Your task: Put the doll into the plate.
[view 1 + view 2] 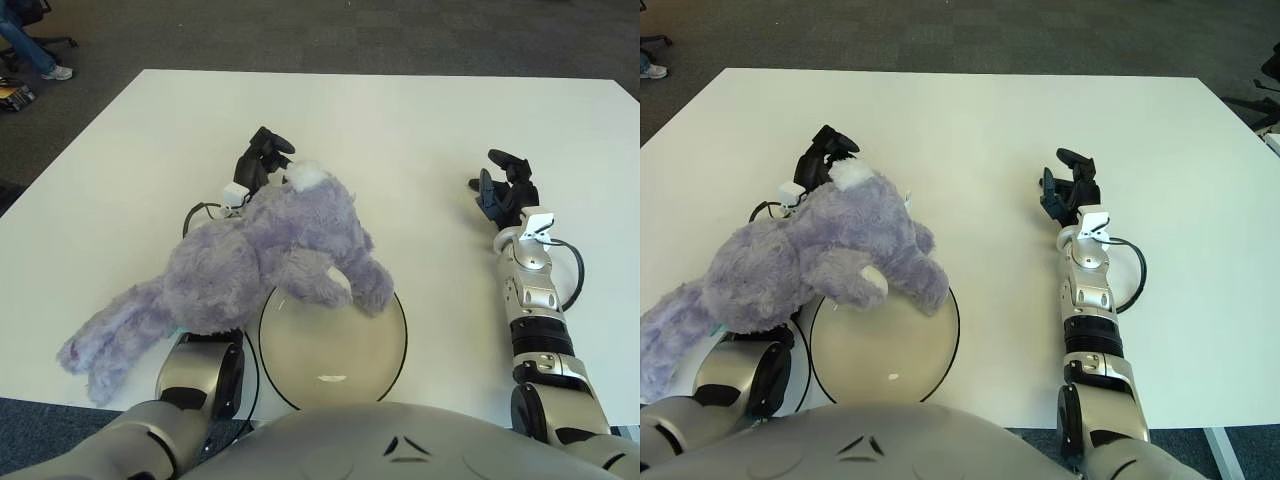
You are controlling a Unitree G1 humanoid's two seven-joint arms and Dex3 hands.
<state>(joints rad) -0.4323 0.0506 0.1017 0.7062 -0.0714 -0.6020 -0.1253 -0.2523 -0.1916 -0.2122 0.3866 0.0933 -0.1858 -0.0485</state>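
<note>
Left hand [265, 157] showed only its black fingers past the head of the fluffy lilac plush doll [250, 270], which draped over the forearm and hid the grip, so I could not tell whether it clasped anything. One doll limb overlapped the rim of the round cream plate [335, 350] on the white worktop [400, 130]. Right hand [503, 190] lay apart, fingers loosely spread, holding nothing.
</note>
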